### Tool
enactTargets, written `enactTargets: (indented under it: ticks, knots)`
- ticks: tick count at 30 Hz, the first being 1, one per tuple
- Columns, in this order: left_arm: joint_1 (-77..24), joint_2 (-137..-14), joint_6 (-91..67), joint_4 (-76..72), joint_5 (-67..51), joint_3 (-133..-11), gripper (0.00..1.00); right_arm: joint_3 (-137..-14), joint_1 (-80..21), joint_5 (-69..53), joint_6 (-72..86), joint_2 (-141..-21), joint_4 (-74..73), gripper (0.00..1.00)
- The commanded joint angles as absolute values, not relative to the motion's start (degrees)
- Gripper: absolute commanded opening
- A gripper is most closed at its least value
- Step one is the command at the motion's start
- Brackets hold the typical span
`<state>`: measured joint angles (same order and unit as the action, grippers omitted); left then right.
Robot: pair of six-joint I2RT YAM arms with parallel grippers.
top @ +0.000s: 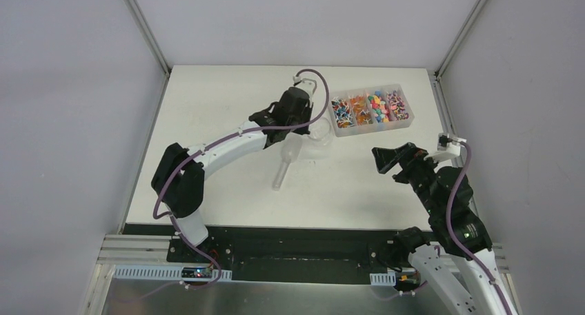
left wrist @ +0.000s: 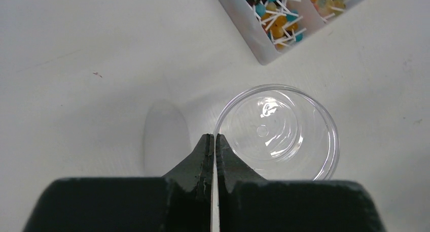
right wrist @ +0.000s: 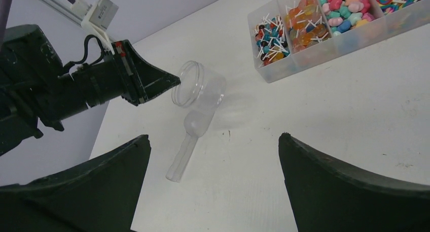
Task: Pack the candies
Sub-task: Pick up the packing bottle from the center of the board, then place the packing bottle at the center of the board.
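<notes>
My left tool reaches across the white tabletop to the near rim of the clear jar. Its fingers are pressed almost together, with only a thin slit between them, and they seem to pinch the jar's thin wall. Just left of the jar but apart from it lies a clear plastic scoop, handle pointing back toward the arm bases. I can see straight through the jar to its clear bottom. Further right, near the far edge, sits a clear divided tray, and the candies all lie inside it, sorted over four compartments: stick candies at the left, orange ones next, then pink, blue and yellow pieces, then swirled ones. My right tool hangs over the bare tabletop nearer me, fingers spread wide, gripping nothing, well apart from the tray.
</notes>
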<state>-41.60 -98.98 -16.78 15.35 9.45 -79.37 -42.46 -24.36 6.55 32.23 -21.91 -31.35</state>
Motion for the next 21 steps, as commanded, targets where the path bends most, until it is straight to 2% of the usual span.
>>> enactTargets:
  ticks: [1,7,16,21]
  knots:
    - [-46.2,-98.9,-16.9,17.8,13.1,-80.5,0.0,-44.0,-24.6,11.3,34.4,-19.4,-31.8,1.0]
    - [-51.3,-103.3,-17.6,21.1,14.1,-82.4,0.0,-44.0,-24.6,13.0,35.1,-17.4,-32.1,1.0]
    - [-53.6,-110.1,-18.4,25.6,13.3,-87.1,0.0,-43.5,-24.5,12.6,35.4,-17.8,-32.1,1.0]
    - [-53.8,-110.4,-19.3,25.7,11.6,-87.3,0.11,-43.4,-24.5,13.0,35.1,-17.7,-32.1,1.0]
